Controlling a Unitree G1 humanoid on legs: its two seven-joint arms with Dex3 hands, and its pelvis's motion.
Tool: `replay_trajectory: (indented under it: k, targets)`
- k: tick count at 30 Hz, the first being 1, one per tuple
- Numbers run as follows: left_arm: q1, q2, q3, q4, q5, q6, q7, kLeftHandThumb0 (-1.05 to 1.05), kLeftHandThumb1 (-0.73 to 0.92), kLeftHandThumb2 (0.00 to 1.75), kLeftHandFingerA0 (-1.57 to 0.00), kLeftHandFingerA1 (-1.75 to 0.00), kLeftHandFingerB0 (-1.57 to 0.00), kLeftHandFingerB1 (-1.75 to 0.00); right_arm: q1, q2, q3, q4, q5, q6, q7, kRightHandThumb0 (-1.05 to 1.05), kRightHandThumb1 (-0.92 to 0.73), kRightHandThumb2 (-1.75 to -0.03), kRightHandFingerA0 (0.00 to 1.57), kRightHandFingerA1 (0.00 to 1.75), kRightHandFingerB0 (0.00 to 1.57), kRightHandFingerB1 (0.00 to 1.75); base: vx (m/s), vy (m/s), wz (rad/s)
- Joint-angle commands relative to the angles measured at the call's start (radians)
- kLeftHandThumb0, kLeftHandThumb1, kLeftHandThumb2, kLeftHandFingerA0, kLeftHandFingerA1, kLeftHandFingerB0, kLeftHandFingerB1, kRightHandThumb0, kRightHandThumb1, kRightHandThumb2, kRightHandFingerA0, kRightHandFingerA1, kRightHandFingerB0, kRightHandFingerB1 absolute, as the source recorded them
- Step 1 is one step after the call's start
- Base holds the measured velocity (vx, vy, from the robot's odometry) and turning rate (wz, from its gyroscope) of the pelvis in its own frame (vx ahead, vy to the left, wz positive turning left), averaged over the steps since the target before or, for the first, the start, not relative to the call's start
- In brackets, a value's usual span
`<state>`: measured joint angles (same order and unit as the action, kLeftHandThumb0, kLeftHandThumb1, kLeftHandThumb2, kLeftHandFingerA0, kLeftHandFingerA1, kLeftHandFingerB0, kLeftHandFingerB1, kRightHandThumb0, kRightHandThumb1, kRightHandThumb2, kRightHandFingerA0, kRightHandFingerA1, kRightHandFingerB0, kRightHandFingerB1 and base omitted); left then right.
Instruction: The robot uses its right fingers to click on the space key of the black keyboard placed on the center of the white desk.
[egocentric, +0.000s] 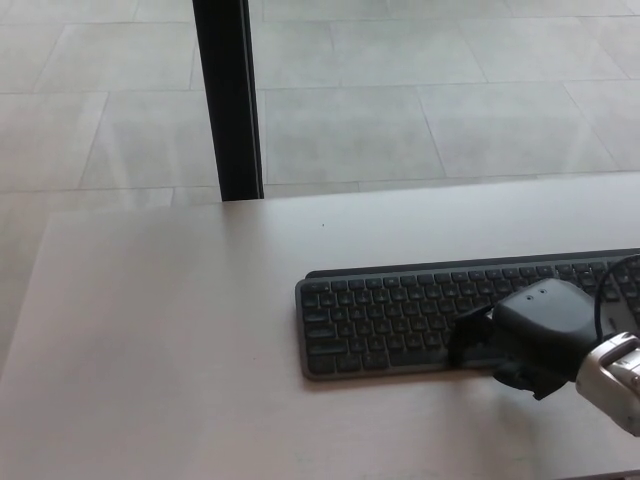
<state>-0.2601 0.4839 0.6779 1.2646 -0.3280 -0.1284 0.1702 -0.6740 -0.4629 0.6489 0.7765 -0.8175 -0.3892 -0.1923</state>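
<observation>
In your head view, the black keyboard (400, 320) lies on the white desk (170, 340), its long axis running left to right, running off the right edge. Your right hand (535, 335) rests over its front rows; you cannot tell whether the fingers are open or closed.

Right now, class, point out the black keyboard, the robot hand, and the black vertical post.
Black keyboard (385, 322), head view, left key block.
Right robot hand (535, 332), head view, its back.
Black vertical post (229, 100), head view, mid-shaft.
</observation>
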Motion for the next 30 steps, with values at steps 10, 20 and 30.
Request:
replay_trajectory:
  k: [10, 20, 30]
  targets:
    - [-0.008, 0.029, 0.009, 0.003, -0.024, -0.03, -0.007, -0.55, 0.55, 0.57, -0.85, -0.72, -0.75, -0.6, 0.056, -0.004, 0.027, 0.04, -0.03, 0.002, 0.026, -0.26, -0.64, -0.66, 0.82, 1.59, 0.69, 0.54, 0.0, 0.0, 0.0]
    - [-0.016, 0.032, 0.006, 0.001, -0.021, -0.029, 0.0, -0.57, 0.55, 0.57, -0.84, -0.67, -0.71, -0.57, 0.066, -0.01, 0.06, 0.029, -0.061, 0.023, 0.021, -0.26, -0.65, -0.64, 0.78, 1.52, 0.69, 0.51, 0.0, 0.0, 0.0]
    - [-0.015, 0.032, 0.001, 0.004, -0.019, -0.04, -0.014, -0.59, 0.56, 0.57, -0.82, -0.68, -0.73, -0.58, 0.063, -0.009, 0.081, 0.057, -0.06, 0.041, -0.009, -0.24, -0.63, -0.64, 0.79, 1.52, 0.69, 0.53, 0.0, 0.0, 0.0]
